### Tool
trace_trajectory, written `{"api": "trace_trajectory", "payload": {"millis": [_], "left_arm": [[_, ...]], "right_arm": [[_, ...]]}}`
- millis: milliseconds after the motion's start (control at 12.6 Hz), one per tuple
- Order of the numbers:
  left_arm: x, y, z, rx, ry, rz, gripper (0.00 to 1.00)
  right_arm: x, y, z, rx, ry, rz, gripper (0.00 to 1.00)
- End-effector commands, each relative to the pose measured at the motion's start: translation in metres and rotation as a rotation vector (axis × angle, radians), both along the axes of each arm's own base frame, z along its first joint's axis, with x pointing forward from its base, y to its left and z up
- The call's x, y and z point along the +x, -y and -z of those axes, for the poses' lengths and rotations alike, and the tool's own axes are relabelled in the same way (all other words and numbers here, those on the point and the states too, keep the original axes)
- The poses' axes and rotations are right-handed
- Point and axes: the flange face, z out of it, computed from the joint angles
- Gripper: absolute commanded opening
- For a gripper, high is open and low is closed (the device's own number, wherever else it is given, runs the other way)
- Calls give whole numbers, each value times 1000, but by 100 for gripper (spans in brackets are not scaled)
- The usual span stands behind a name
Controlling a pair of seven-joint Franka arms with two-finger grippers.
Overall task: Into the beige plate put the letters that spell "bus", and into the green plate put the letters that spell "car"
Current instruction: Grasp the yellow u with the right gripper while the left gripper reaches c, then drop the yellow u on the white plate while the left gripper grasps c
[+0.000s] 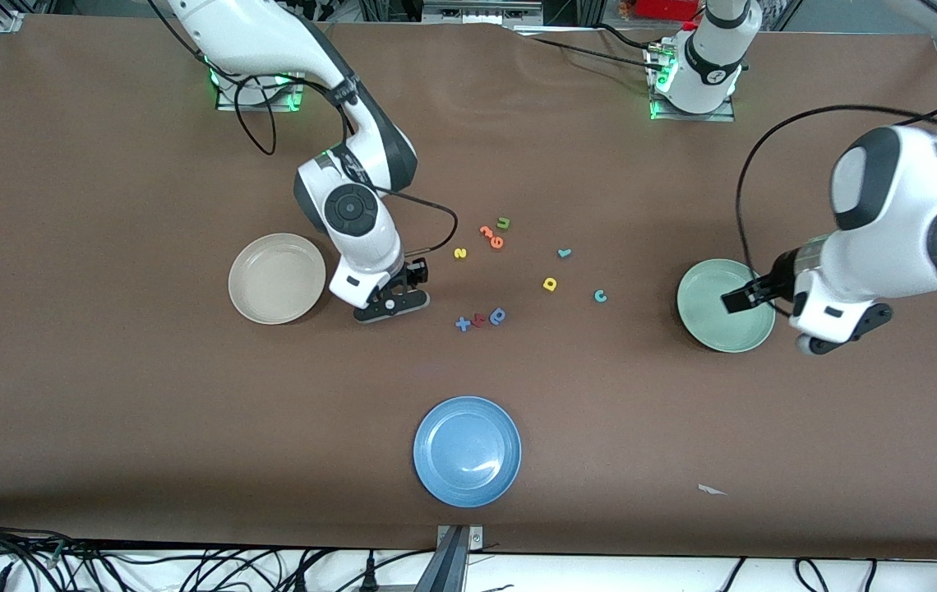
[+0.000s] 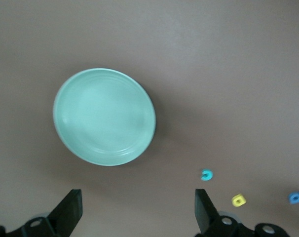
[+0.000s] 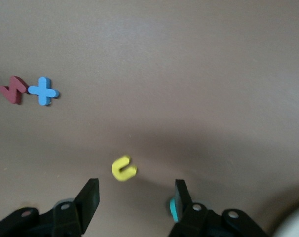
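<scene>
My right gripper is low over the table beside the beige plate, jaws apart with nothing between them. The yellow "u" lies just past its fingertips. A teal letter is mostly hidden by one finger. The yellow "s", teal "r", yellow "a" and teal "c" lie loose mid-table. My left gripper is moving, open, raised beside the green plate.
Orange pieces and an olive "u" lie near the "s". A blue plus, a red zigzag and a blue round letter sit nearer the front camera. A blue plate stands near the front edge.
</scene>
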Motion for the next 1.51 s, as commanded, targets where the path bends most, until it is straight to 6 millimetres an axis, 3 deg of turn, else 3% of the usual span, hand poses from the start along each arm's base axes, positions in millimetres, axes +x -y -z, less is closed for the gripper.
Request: {"api": "trace_trajectory", "payload": {"millis": [0,239,477,795,954,1113,1272,1431], "left_arm": [[5,45,50,1,-21,-88,100],[0,79,94,-8,28,-141,100],[-29,107,136,-29,35,-202,99],[-75,148,179,-47,37,-154,94],[-82,147,189,-44,36,-144,88],[-80,142,192,-44,34,-139,76],[-84,143,207,-34,14,-127,65],[-83,144,209,-33,13,-124,62]], "right_arm": [[0,-15,21,9,-14,-60,66],[-8,-24,36,1,-23,-87,58],[-9,-23,42,-3,-20,-120,54],[-7,-24,50,-2,12,-148,54],[-9,-27,51,-5,11,-158,44],[-10,-27,51,-5,10,-155,24],[-14,-33,50,-7,10,-170,19],[-11,-30,37,-10,9,-172,19]]}}
